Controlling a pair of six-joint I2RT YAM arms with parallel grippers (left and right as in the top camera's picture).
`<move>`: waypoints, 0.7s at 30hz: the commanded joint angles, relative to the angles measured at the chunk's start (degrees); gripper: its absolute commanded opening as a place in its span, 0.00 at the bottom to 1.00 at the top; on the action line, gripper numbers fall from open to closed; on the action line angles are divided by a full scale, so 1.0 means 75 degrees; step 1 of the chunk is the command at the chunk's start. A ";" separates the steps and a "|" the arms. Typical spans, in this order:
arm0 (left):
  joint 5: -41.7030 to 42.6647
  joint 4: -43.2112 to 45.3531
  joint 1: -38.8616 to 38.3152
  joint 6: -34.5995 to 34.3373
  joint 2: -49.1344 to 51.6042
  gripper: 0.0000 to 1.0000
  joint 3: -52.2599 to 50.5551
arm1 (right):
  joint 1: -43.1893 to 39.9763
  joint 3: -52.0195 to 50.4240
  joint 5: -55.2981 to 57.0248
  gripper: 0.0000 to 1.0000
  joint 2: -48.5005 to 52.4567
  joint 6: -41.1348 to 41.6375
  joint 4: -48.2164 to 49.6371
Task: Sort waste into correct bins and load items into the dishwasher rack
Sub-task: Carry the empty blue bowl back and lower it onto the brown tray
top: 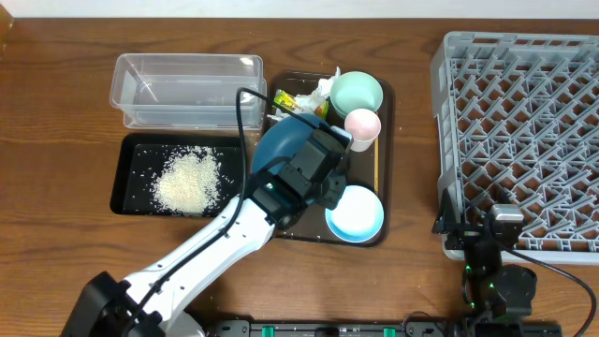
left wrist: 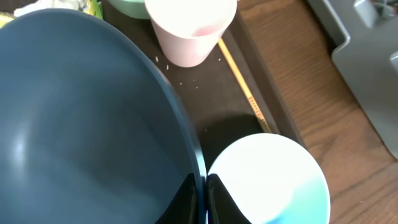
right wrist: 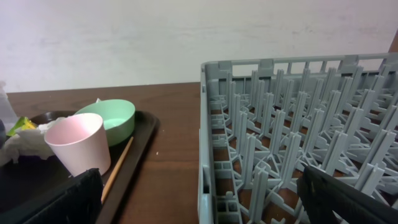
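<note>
Left gripper (left wrist: 202,186) is pinching the blue plate (top: 281,140) by its rim, jaws shut, over the serving tray (top: 387,201).
Loading step is likely beginning: plate needs carrying to the dishwasher rack (top: 524,131) at 3 o'clock; right gripper (top: 487,239) is idling wide open, empty.

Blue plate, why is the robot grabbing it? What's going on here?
The left gripper is shut on the rim of the blue plate, over the brown tray. The rice lies in the black tray. The pink cup, mint bowl and light blue bowl sit on the brown tray, and the grey rack holds no dishes that I can see. The right gripper hangs open by the rack's edge.
</note>
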 commanded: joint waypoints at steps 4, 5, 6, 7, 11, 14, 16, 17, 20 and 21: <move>-0.0204 0.0052 -0.0003 -0.0213 0.0271 0.08 0.0017 | -0.0076 -0.0009 0.0020 0.99 -0.0055 -0.0096 -0.0029; -0.0201 0.0050 -0.0006 -0.0242 0.0291 0.08 0.0017 | -0.0076 -0.0009 0.0020 0.99 -0.0055 -0.0096 -0.0029; -0.0181 0.0050 -0.0012 -0.0271 0.0297 0.07 0.0017 | -0.0076 -0.0009 0.0020 0.99 -0.0055 -0.0096 -0.0029; -0.0184 0.0044 -0.0012 -0.0332 0.0303 0.08 0.0017 | -0.0076 -0.0009 0.0020 0.99 -0.0055 -0.0096 -0.0029; -0.0184 0.0041 -0.0012 -0.0379 0.0306 0.12 0.0017 | -0.0076 -0.0009 0.0020 0.99 -0.0055 -0.0096 -0.0029; -0.0181 0.0035 -0.0020 -0.0382 0.0303 0.17 0.0017 | -0.0076 -0.0009 0.0020 0.99 -0.0055 -0.0096 -0.0029; -0.0184 0.0038 -0.0041 -0.0379 0.0303 0.24 0.0017 | -0.0076 -0.0009 0.0020 0.99 -0.0055 -0.0096 -0.0029; -0.0184 0.0044 -0.0041 -0.0376 0.0303 0.27 0.0017 | -0.0076 -0.0009 0.0020 0.99 -0.0055 -0.0096 -0.0029; -0.0192 0.0044 -0.0035 -0.0373 0.0289 0.29 0.0047 | -0.0076 -0.0009 0.0020 0.99 -0.0055 -0.0096 -0.0029; -0.0192 0.0041 -0.0029 -0.0373 0.0283 0.30 0.0067 | -0.0076 -0.0009 0.0020 0.99 -0.0055 -0.0096 -0.0029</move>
